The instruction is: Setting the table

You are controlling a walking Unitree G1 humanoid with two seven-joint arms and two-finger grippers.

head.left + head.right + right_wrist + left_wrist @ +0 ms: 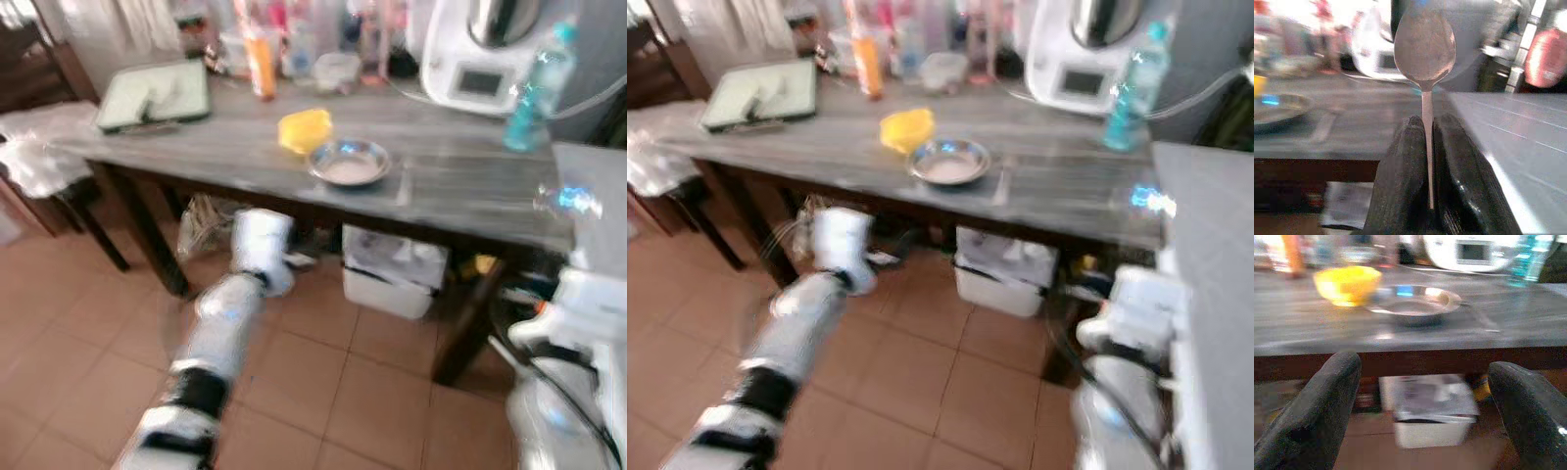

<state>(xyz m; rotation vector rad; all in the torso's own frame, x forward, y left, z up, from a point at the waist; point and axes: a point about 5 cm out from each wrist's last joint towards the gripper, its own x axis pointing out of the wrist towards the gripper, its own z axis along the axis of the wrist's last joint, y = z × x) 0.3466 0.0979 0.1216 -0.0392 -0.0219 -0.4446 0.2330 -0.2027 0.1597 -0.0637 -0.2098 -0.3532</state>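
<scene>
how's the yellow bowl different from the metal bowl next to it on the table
The yellow bowl is bright, opaque yellow; the metal bowl is shiny silver and reflective. The yellow bowl looks smaller across with taller sides, while the metal bowl is wider and shallower. The yellow bowl sits farther from the robot; the metal bowl is nearer the table's front edge. Both stand upright, side by side, on the grey tabletop.

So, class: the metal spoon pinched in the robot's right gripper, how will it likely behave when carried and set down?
The spoon looks like polished metal, so probably stiff and light. The right gripper pinches only its thin handle, bowl up, so it might pivot or slip. Set on the table, it should lie flat, perhaps sliding.
</scene>
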